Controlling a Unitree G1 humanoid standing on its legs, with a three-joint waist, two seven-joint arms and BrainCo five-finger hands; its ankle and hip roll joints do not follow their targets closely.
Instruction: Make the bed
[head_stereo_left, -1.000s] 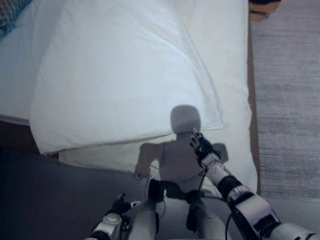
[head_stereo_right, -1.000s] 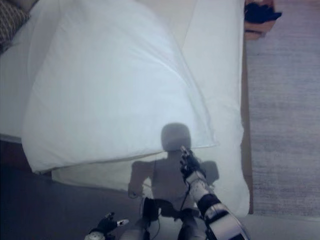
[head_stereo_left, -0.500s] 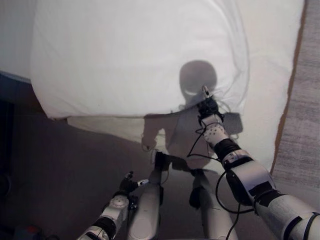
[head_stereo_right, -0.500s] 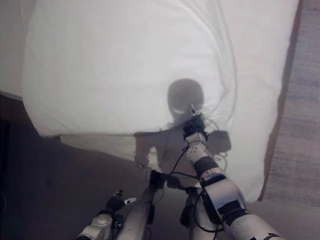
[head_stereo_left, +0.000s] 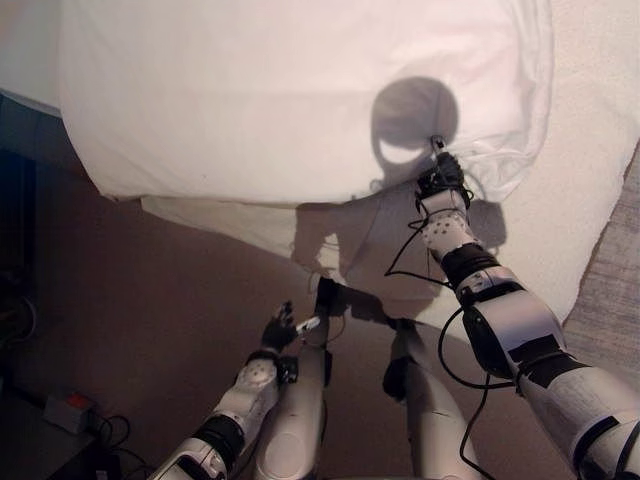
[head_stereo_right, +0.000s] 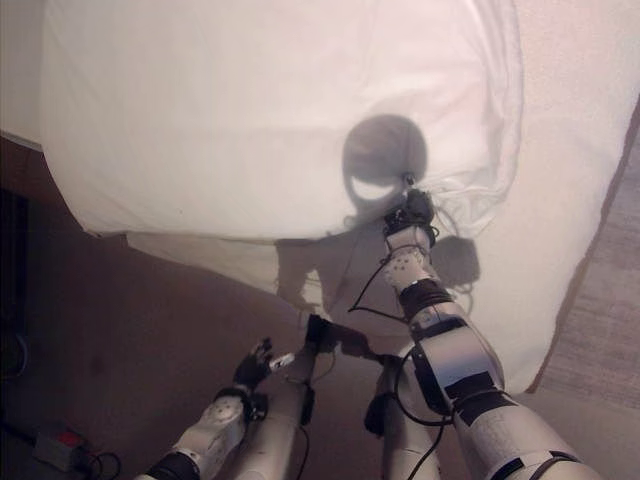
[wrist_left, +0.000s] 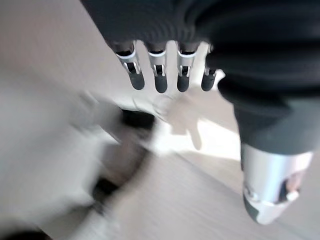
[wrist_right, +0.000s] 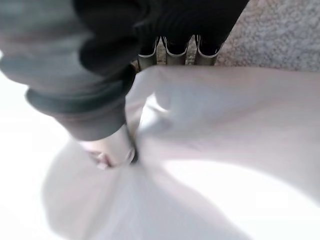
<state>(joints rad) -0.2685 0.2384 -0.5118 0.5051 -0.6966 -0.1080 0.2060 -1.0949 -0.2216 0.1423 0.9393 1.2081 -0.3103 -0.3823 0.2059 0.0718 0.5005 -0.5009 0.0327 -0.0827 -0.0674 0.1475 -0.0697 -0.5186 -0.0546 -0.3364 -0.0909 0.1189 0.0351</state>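
A big white duvet (head_stereo_left: 300, 90) lies across the bed, its near edge overhanging the white sheet (head_stereo_left: 590, 150). My right hand (head_stereo_left: 442, 180) is at the duvet's near right corner, closing on the cloth, which bunches into folds around it. In the right wrist view the thumb (wrist_right: 112, 150) presses the white cloth (wrist_right: 225, 115) toward the fingers (wrist_right: 175, 55). My left hand (head_stereo_left: 277, 328) hangs low over the floor in front of the bed, open and holding nothing; its fingers (wrist_left: 160, 80) show straight in the left wrist view.
Brown floor (head_stereo_left: 150, 300) lies before the bed. A grey rug (head_stereo_left: 615, 300) borders the bed's right side. A small box with a red part and cables (head_stereo_left: 68, 410) sits on the floor at the lower left.
The camera has tilted down toward my legs. My right hand has reached forward to the duvet corner and is closing on it, and the cloth now puckers there. My left hand has moved slightly.
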